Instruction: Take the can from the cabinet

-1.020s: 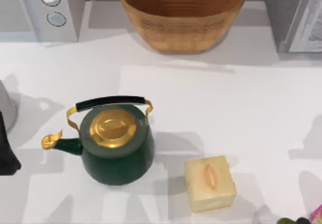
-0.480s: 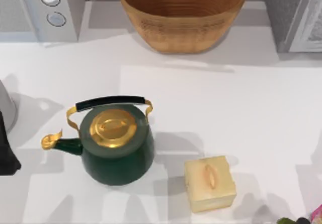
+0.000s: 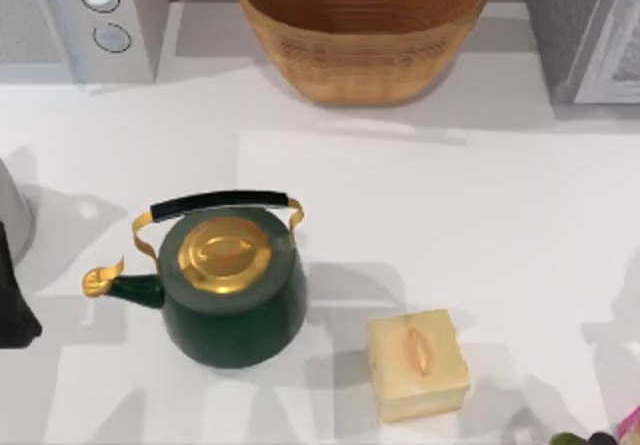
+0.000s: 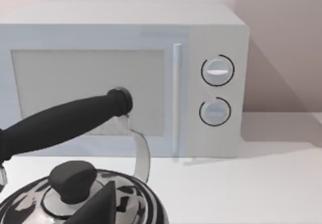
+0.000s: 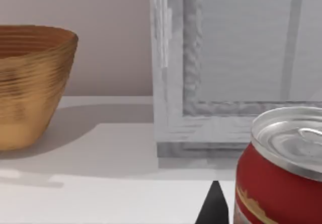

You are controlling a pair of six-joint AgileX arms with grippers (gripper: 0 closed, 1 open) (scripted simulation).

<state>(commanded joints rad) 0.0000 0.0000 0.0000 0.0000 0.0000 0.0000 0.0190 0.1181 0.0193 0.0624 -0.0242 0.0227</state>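
The can [image 5: 282, 168], red-sided with a silvery round top, is close up in the right wrist view, outside and in front of the grey cabinet [image 5: 226, 68]. My right gripper [image 5: 261, 215] is not holding it, and one dark fingertip [image 5: 215, 208] is beside it. The top view has the cabinet [image 3: 590, 30] at the back right, with coloured bits of other things at the front right corner [image 3: 598, 437]. My left arm [image 3: 10, 310] stays parked at the left edge.
A green kettle [image 3: 232, 285] with a gold lid stands left of centre, a cream cube-shaped block [image 3: 417, 363] to its right. At the back are a wicker basket [image 3: 362, 27] and a white microwave [image 3: 85, 20].
The shadows on the table's right side have shifted, so my right arm is moving. The kettle, the block and the left arm have stayed put.
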